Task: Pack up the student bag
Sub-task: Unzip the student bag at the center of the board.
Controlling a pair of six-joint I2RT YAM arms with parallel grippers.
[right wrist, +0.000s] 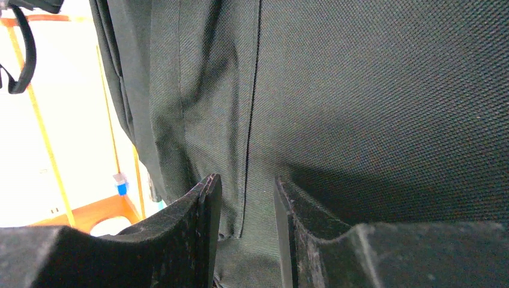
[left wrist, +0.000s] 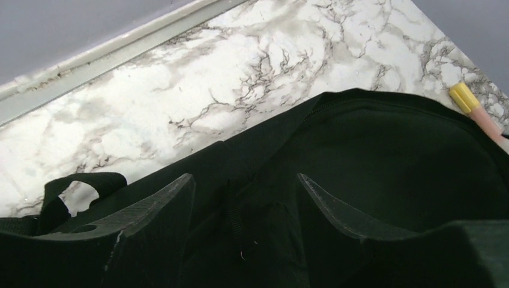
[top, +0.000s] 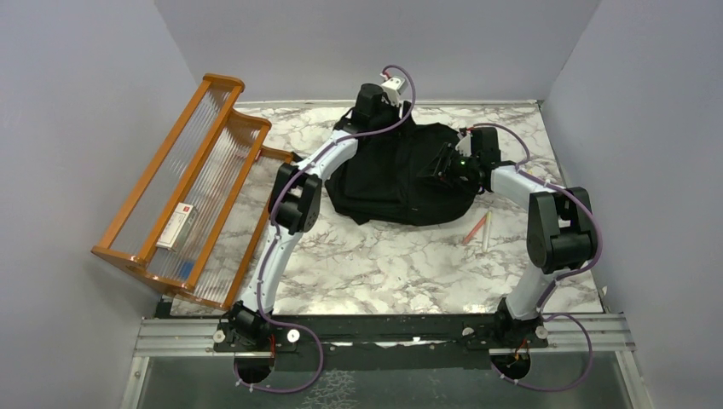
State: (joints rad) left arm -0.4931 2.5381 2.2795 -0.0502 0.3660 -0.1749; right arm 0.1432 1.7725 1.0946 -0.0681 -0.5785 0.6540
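Observation:
The student bag (top: 396, 175), a black soft backpack, lies at the back middle of the marble table. My left gripper (top: 368, 115) is at the bag's back edge, near its middle. In the left wrist view it (left wrist: 246, 178) is open, its jaws wide apart over the black fabric (left wrist: 384, 156), with a thin strap between them and the bag's top loop (left wrist: 84, 180) to the left. My right gripper (top: 443, 166) is at the bag's right side. In the right wrist view it (right wrist: 246, 183) is nearly closed, with a seamed fold of the bag's fabric (right wrist: 372, 90) between the jaws.
An orange wooden rack (top: 192, 183) stands tilted at the left and holds a white and red box (top: 177, 226). Two pens (top: 477, 230) lie on the table (top: 384, 264) right of the bag. A pink pen with a yellow cap (left wrist: 465, 98) shows beside the bag.

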